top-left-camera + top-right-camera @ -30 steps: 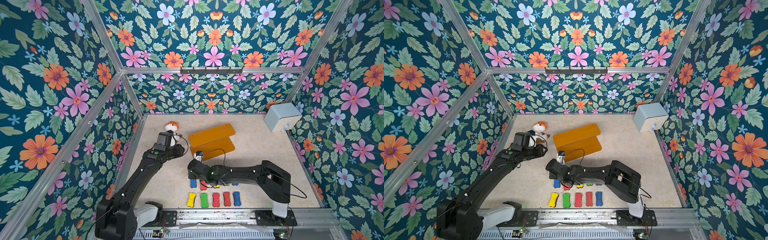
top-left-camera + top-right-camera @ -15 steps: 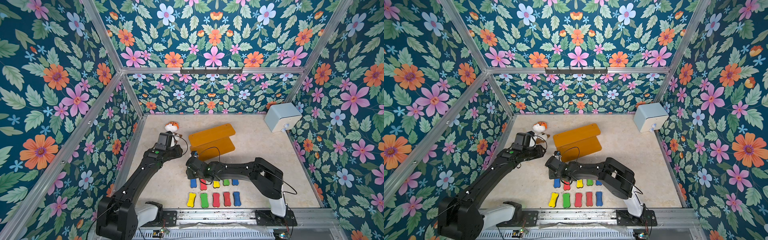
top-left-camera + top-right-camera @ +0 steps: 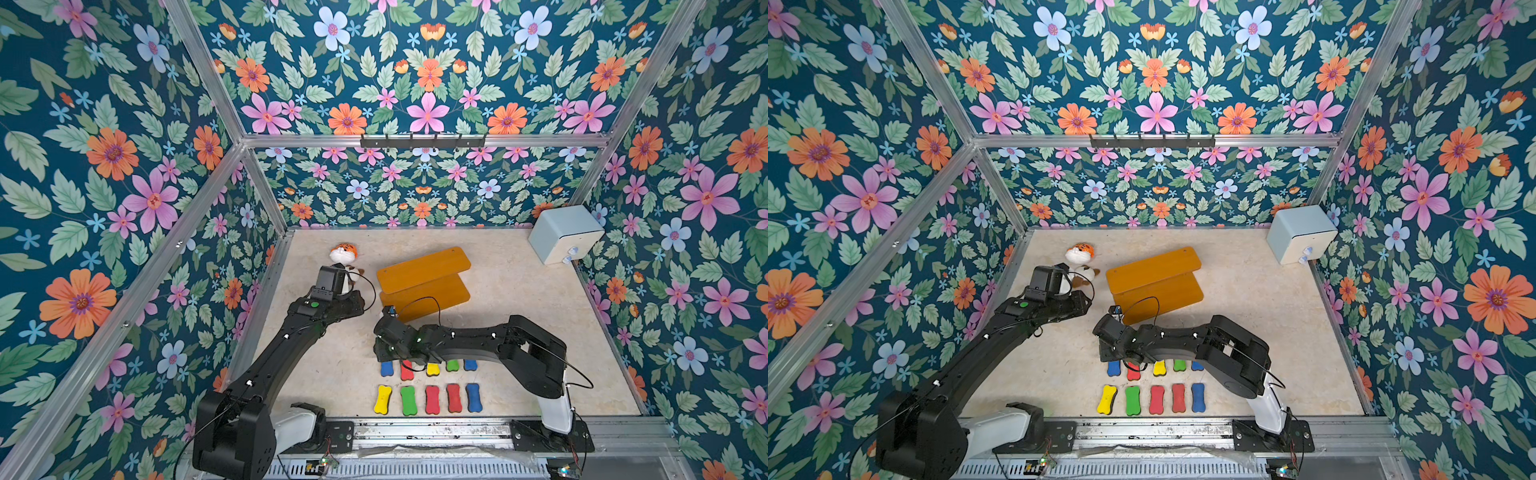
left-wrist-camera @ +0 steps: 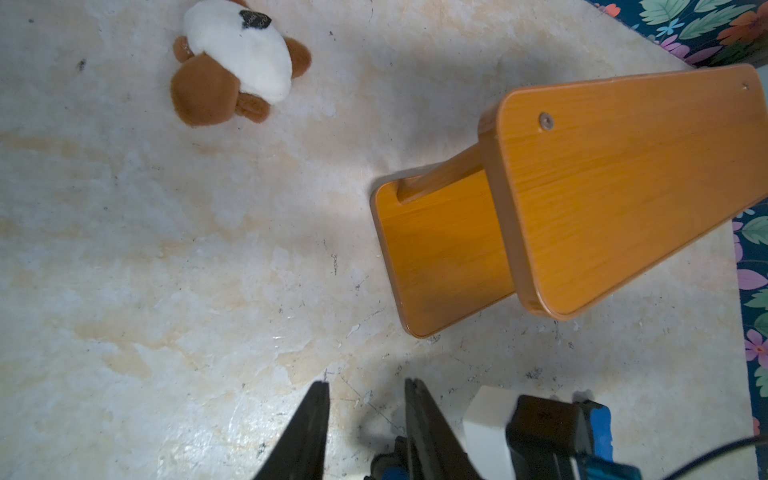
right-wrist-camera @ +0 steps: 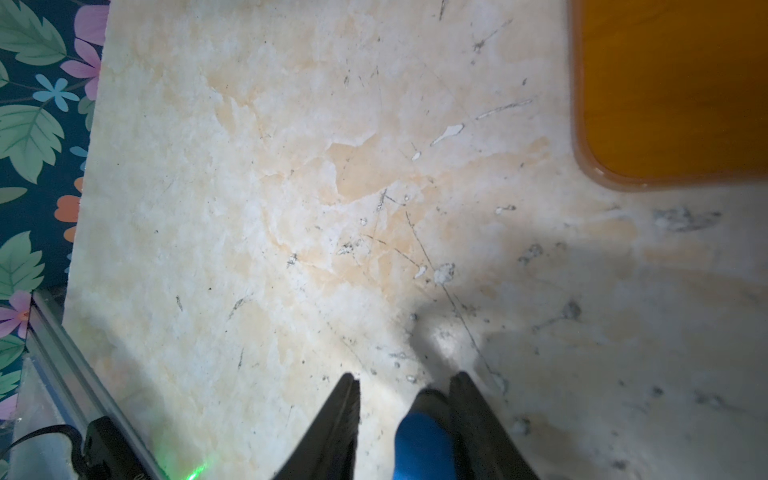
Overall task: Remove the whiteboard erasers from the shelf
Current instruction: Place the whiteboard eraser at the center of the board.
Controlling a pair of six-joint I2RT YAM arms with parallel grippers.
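Note:
The orange-brown shelf (image 3: 424, 282) stands mid-table with both boards bare. Several whiteboard erasers lie in two rows on the table near the front edge: a front row from yellow (image 3: 382, 400) to blue (image 3: 473, 397), and a back row from blue (image 3: 387, 368) to blue (image 3: 470, 364). My right gripper (image 5: 405, 376) is open, low over the back row's left end. That blue eraser (image 5: 422, 440) lies between its fingers, against one of them and clear of the other. My left gripper (image 4: 365, 384) is open and empty over bare table, left of the shelf (image 4: 602, 187).
Two plush toys sit left of the shelf: a tiger (image 3: 344, 253) and a brown-and-white one (image 4: 232, 62), close to my left wrist. A pale blue box (image 3: 565, 232) stands in the back right corner. Flowered walls enclose the table.
My right gripper's jaws have spread apart off the blue eraser, and its wrist has sunk slightly toward the table. The left arm has stayed where it was.

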